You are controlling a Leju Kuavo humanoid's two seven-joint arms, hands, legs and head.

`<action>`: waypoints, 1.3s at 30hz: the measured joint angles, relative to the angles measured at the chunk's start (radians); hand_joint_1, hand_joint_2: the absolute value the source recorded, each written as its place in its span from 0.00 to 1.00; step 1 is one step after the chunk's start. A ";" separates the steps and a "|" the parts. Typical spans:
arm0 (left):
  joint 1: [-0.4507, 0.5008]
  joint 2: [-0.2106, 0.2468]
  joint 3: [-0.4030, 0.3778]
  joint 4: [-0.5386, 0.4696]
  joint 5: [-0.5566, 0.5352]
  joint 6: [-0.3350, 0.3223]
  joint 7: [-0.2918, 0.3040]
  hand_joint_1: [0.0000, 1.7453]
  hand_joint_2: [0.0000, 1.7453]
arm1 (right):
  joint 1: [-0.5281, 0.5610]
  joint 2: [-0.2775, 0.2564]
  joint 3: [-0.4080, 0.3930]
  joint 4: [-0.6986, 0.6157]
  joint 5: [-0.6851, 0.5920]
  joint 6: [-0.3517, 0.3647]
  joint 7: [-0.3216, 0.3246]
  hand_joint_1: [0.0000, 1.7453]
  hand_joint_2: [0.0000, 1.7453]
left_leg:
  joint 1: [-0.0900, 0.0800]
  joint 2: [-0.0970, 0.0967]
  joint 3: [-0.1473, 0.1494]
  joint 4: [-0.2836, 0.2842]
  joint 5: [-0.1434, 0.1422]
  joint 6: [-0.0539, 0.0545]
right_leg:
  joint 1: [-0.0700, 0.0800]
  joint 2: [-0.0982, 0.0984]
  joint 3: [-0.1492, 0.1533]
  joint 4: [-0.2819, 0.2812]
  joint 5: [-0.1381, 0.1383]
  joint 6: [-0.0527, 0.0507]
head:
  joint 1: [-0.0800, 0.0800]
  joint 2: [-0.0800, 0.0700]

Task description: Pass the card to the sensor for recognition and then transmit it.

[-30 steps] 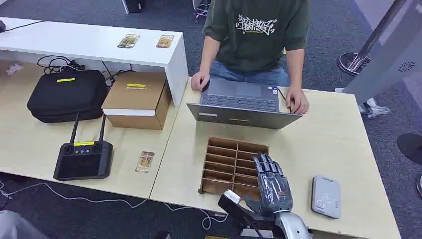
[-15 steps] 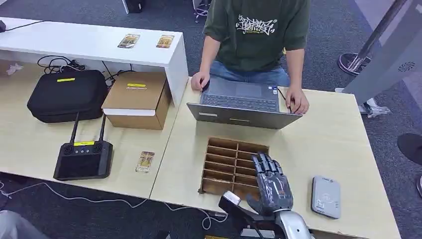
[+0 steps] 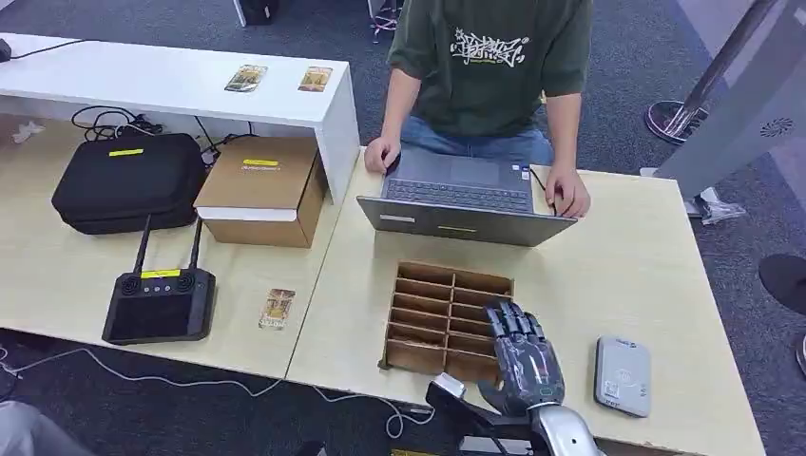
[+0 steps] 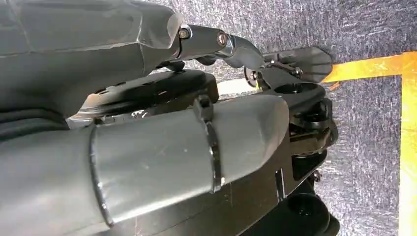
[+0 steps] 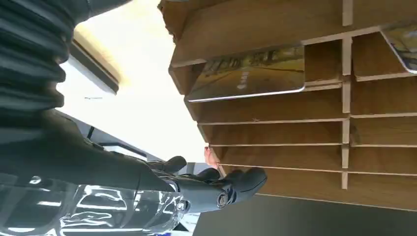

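A brown wooden card rack (image 3: 428, 285) with several slots stands on the light table in front of me. My right hand (image 3: 523, 358) hovers over its near right corner, fingers stretched out and slightly apart, nothing in them. In the right wrist view the dark fingertips (image 5: 241, 183) lie close to the rack's dividers (image 5: 344, 128), and a yellowish card (image 5: 248, 73) leans in one slot, with another card (image 5: 404, 43) at the picture's edge. The grey card sensor (image 3: 623, 374) lies flat to the right of the hand. My left hand (image 4: 98, 39) hangs low by my body, fingers unclear.
A person sits at a grey laptop (image 3: 464, 204) just behind the rack. On the left table are a loose card (image 3: 277, 308), a black controller (image 3: 159, 302), a cardboard box (image 3: 261, 188) and a black case (image 3: 128, 180). Two cards (image 3: 245, 78) lie on the white shelf.
My right hand has slid slightly back toward the table's near edge over the rack's corner. Nothing else has moved.
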 joint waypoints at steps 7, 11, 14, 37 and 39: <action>0.001 0.001 0.000 0.000 -0.005 0.003 0.000 0.00 0.00 | 0.005 -0.024 0.000 0.000 -0.012 -0.010 0.000 0.00 1.00 | 0.000 0.000 0.000 0.000 0.000 0.000 | 0.000 0.000 0.000 0.000 0.000 0.000 | 0.000 0.000; 0.002 -0.002 0.000 0.000 -0.005 0.007 -0.008 0.00 0.00 | 0.011 -0.031 0.001 0.000 -0.021 -0.018 0.002 0.00 1.00 | 0.000 0.000 0.000 0.000 0.000 0.000 | 0.000 0.000 0.000 0.000 0.000 0.000 | 0.000 0.000; 0.003 -0.002 0.000 0.000 -0.006 0.006 -0.008 0.00 0.00 | 0.011 -0.032 0.001 0.000 -0.022 -0.020 0.002 0.00 1.00 | 0.000 0.000 0.000 0.000 0.000 0.000 | 0.000 0.000 0.000 0.000 0.000 0.000 | 0.000 0.000; 0.020 0.010 0.000 0.001 -0.008 -0.022 0.022 0.00 0.00 | -0.002 -0.031 0.006 0.000 -0.019 -0.019 -0.013 0.00 1.00 | 0.000 0.000 0.000 0.000 0.000 0.000 | 0.000 0.000 0.000 0.000 0.000 0.000 | 0.000 0.000; 0.021 0.011 0.000 0.001 -0.015 -0.026 0.026 0.00 0.00 | -0.003 -0.031 0.006 0.000 -0.021 -0.018 -0.020 0.00 1.00 | 0.000 0.000 0.000 0.000 0.000 0.000 | 0.000 0.000 0.000 0.000 0.000 0.000 | 0.000 0.000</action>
